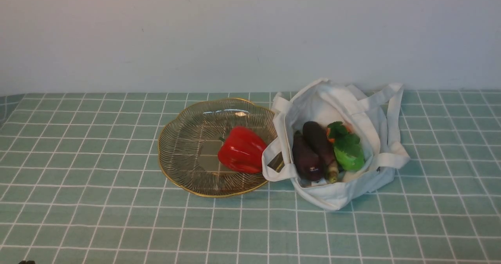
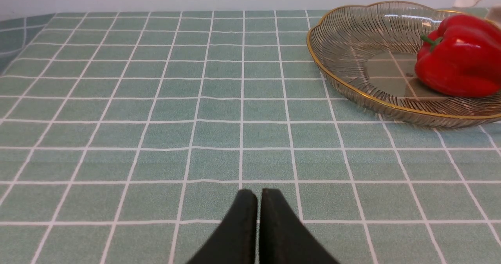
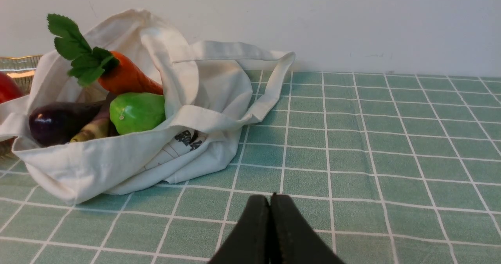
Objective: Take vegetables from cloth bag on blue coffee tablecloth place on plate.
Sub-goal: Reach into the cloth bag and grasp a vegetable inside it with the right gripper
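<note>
Broadly, we see the blue coffee tablecloth (image 1: 98, 201) covering the whole surface. On it, right of centre in the front view, the cloth bag (image 1: 344, 195) lies slumped with its mouth open toward us and its handles flopped around the opening. The bag's left strap lies against the right rim of the plate (image 1: 184, 138), so the two are touching. A red pepper (image 1: 242, 150) lies on the plate's right side, close to the bag.

The remaining vegetables are all inside the bag. Two eggplants (image 1: 307, 158) lie pressed together at the left of the opening, and the light green vegetable (image 1: 349, 158) is just beside them. The carrot (image 3: 127, 78) sits behind, its leafy top spread over the green one.

The left gripper (image 2: 258, 193) hangs over bare cloth, well apart from the plate, and the right gripper (image 3: 270, 199) is well above the table, short of the bag. Each has its fingers pressed together with nothing between them.

We judge that most of the unloading is yet to do. The bag is soft and unanchored, so a pull on one vegetable could drag it into the plate. A strap could snag a finger, and a glossy skin could slip from the grip. With the eggplants touching, a pinch might catch both, or fabric as well. The pepper also crowds the plate's nearer side.
</note>
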Motion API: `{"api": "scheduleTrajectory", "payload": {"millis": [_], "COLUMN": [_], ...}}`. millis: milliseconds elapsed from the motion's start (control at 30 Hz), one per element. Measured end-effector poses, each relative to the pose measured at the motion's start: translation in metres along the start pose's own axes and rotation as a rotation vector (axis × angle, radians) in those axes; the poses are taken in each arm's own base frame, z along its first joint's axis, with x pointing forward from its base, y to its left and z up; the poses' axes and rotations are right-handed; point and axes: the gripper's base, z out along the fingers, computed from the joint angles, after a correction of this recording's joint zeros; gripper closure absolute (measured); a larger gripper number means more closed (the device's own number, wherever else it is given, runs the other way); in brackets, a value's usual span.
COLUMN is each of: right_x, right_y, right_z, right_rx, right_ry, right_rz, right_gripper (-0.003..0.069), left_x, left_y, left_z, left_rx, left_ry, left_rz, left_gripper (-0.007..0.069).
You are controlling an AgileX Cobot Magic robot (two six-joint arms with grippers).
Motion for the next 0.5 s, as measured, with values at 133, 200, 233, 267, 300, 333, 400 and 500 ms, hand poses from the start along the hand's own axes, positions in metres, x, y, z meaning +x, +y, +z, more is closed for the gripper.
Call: {"api": "scheduleTrajectory", "payload": {"millis": [133, 200, 233, 267, 300, 333, 400, 500], "right_x": [0.000, 0.000, 0.000, 0.000, -0.001, -0.002, -0.006, -0.012], "right_y": [0.000, 0.000, 0.000, 0.001, 0.002, 0.003, 0.006, 0.007], "right_z": [0.000, 0.000, 0.000, 0.000, 0.000, 0.000, 0.000, -0.001], "right_rx": [0.000, 0.000, -0.002, -0.008, -0.022, -0.041, -0.083, -0.128], "right_ry": [0.000, 0.000, 0.000, -0.003, -0.012, -0.022, -0.055, -0.099], "right_rz": [0.000, 0.001, 0.010, 0.049, 0.129, 0.244, 0.505, 0.792], "right_gripper": [0.0673, 0.0673, 0.0673, 0.0673, 0.0673, 0.0673, 0.0673, 0.0673], "left_x": [0.000, 0.000, 0.000, 0.000, 0.000, 0.000, 0.000, 0.000], "left_y": [0.000, 0.000, 0.000, 0.000, 0.000, 0.000, 0.000, 0.000], "left_z": [0.000, 0.000, 0.000, 0.000, 0.000, 0.000, 0.000, 0.000], "left_rx": [0.000, 0.000, 0.000, 0.000, 0.000, 0.000, 0.000, 0.000], "left_ry": [0.000, 0.000, 0.000, 0.000, 0.000, 0.000, 0.000, 0.000], "left_rz": [0.000, 0.000, 0.000, 0.000, 0.000, 0.000, 0.000, 0.000], "left_gripper": [0.0629, 0.0629, 0.0629, 0.0629, 0.0629, 0.0629, 0.0629, 0.0629]}}
